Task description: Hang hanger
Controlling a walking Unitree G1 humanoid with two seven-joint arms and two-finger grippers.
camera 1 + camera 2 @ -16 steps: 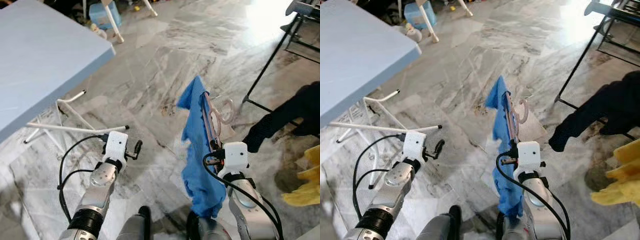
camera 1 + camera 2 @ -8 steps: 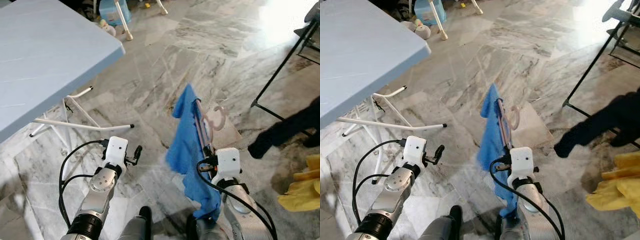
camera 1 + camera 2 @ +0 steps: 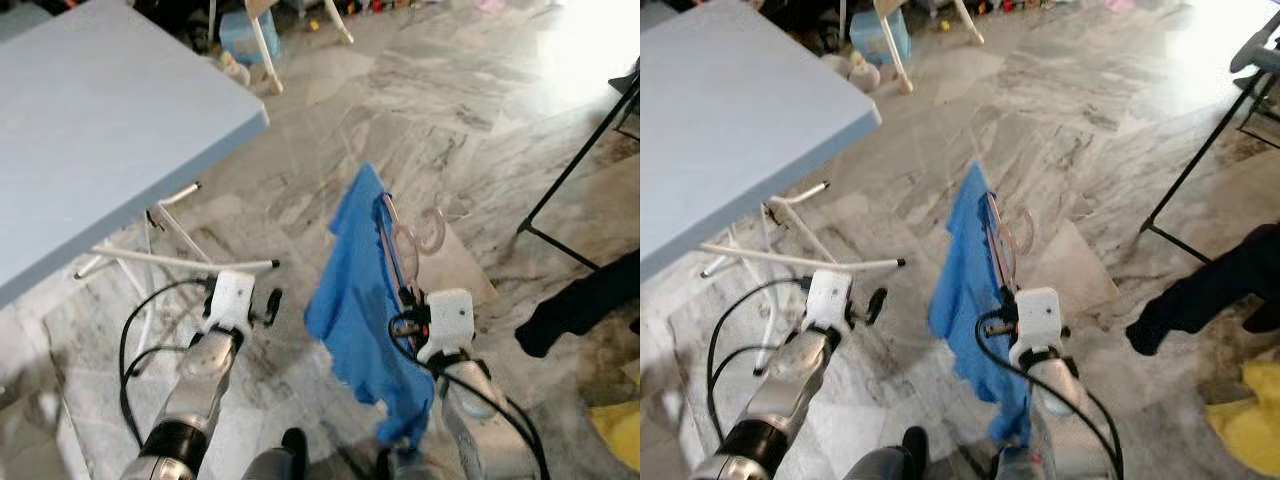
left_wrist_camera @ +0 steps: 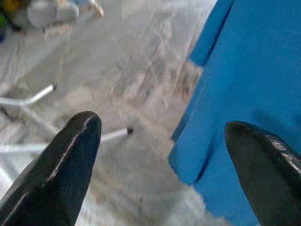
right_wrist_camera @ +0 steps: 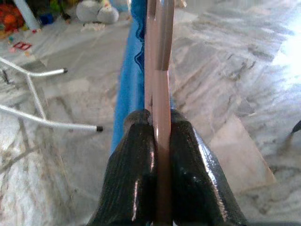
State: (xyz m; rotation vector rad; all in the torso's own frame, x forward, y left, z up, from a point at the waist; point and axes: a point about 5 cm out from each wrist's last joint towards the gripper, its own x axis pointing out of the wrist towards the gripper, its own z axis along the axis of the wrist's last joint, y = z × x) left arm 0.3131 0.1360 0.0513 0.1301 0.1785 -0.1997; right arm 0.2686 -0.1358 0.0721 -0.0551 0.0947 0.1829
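pink hanger point(image 5: 159, 70) in right tool point(image 5: 160, 136)

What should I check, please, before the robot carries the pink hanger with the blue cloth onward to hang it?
1. Right gripper shut on the thin pink plastic hanger: ok, its black fingers clamp the bar.
2. Blue cloth on the hanger: ok, draped and hanging free.
3. Hanger hook free: ok, nothing is caught on it.
4. Left gripper open and holding nothing: ok.
5. Clearance from the light blue table: ok, it stands apart on the robot's left.
6. Rail to hang on: cannot tell; a black metal stand is ahead on the right, its top cut off.
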